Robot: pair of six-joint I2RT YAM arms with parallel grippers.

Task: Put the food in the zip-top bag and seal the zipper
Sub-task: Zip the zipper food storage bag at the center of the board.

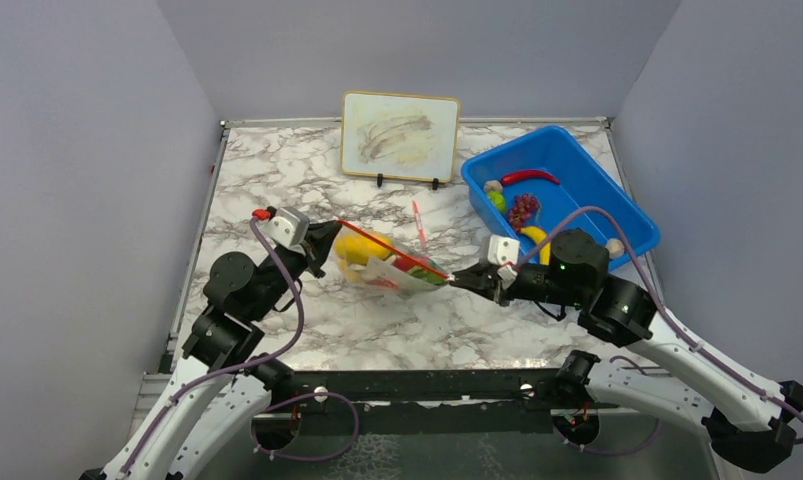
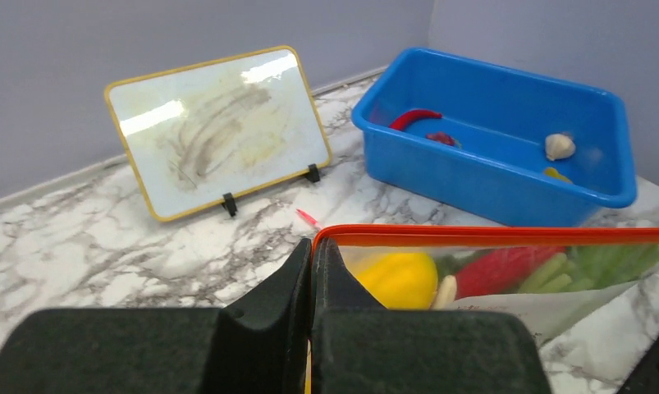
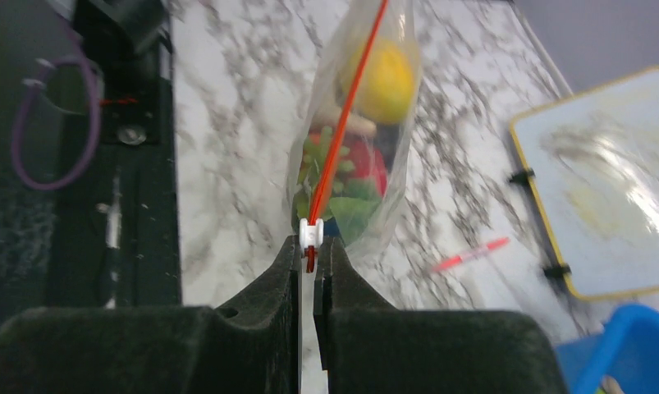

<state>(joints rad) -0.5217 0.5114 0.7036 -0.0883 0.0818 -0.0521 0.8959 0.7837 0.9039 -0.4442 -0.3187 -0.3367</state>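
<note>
Left tool (image 2: 312,254) pinches one zipper (image 2: 490,235) end; right tool (image 3: 308,256) pinches the other.

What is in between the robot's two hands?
The zip-top bag stretches between the left hand and the right hand, each pinching one end of its mouth. A yellow pepper shows inside. The top view shows this.

White tabletop (image 1: 307,180) with grey marble veining. Solid blue bin (image 1: 587,190), with red chili (image 1: 529,177), dark purple piece (image 1: 522,210) and yellow banana (image 1: 535,238) inside. Clear bag (image 1: 392,262) edged by red-orange zipper (image 2: 490,236) with white slider (image 3: 310,233); yellow pepper (image 2: 400,277), red and green inside. White board (image 1: 399,136), yellow-framed, brown-smudged. Red-and-white pen (image 1: 418,225). Pale grey-lilac walls (image 1: 77,150). Black jaws.
</note>
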